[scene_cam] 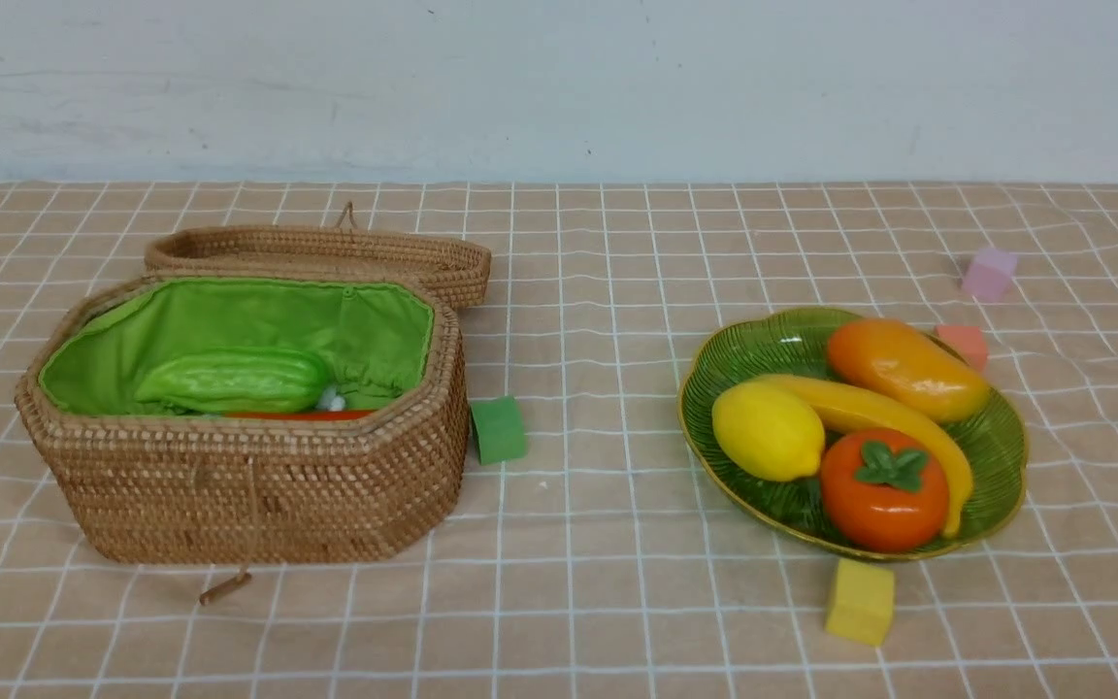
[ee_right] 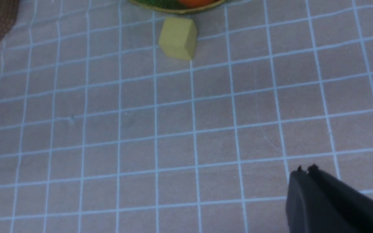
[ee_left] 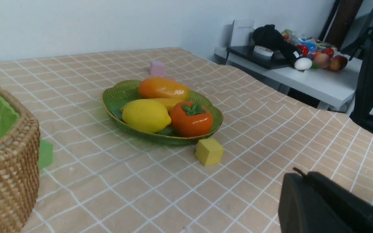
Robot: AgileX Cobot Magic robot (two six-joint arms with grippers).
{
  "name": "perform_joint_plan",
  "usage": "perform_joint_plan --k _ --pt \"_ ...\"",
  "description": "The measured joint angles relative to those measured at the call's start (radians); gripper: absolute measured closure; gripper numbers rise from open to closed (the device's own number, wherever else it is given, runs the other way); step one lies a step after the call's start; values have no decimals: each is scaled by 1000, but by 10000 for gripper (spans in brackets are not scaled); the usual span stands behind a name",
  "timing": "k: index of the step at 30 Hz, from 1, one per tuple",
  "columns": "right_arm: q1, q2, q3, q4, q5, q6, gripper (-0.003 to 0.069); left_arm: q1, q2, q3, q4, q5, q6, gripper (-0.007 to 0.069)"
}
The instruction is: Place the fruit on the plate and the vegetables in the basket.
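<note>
From where I sat, the job looked all but finished. Nearest me, both sets of fingers were drawn back over bare bench: the left fingers (ee_left: pixel 299 173) and the right fingers (ee_right: pixel 304 170) were each pressed together with nothing between them, and neither showed in the front view.

A little farther out, a yellow cube (scene_cam: pixel 858 601) lay just in front of the plate (scene_cam: pixel 996 442), well apart from the right fingers. On the plate sat the lemon (scene_cam: pixel 768 430), the persimmon (scene_cam: pixel 884 490), the banana (scene_cam: pixel 894 417) and, at the far side, the mango (scene_cam: pixel 906 369), touching one another.

To the left stood the basket (scene_cam: pixel 248 485), holding the cucumber (scene_cam: pixel 234 382) with a strip of orange, I judged the carrot (scene_cam: pixel 302 415), beneath it. I could not see the eggplant, so I could not tell whether it was inside. A green cube (scene_cam: pixel 498 429) lay just right of the basket, and the lid (scene_cam: pixel 326 254) rested behind it.

I judged no fruit or vegetable was left loose on the bench, and none lay near either set of fingers.
</note>
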Motion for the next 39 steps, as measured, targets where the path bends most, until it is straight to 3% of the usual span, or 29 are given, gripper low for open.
perform_joint_plan --k 15,20,22,24,28,39 --pt "0 -34 40 -51 -107 43 634 0 0 0 0 52 0 637" --pt "-27 -130 187 -83 -345 -94 668 0 0 0 0 52 0 637" --pt "-64 -255 376 -83 -534 -162 667 0 0 0 0 53 0 637" --pt "-76 -314 473 -83 -595 -171 667 0 0 0 0 53 0 637" --pt "-80 -367 641 -83 -671 -172 667 0 0 0 0 53 0 637" --pt "-80 -368 659 -83 -750 -162 667 0 0 0 0 55 0 637"
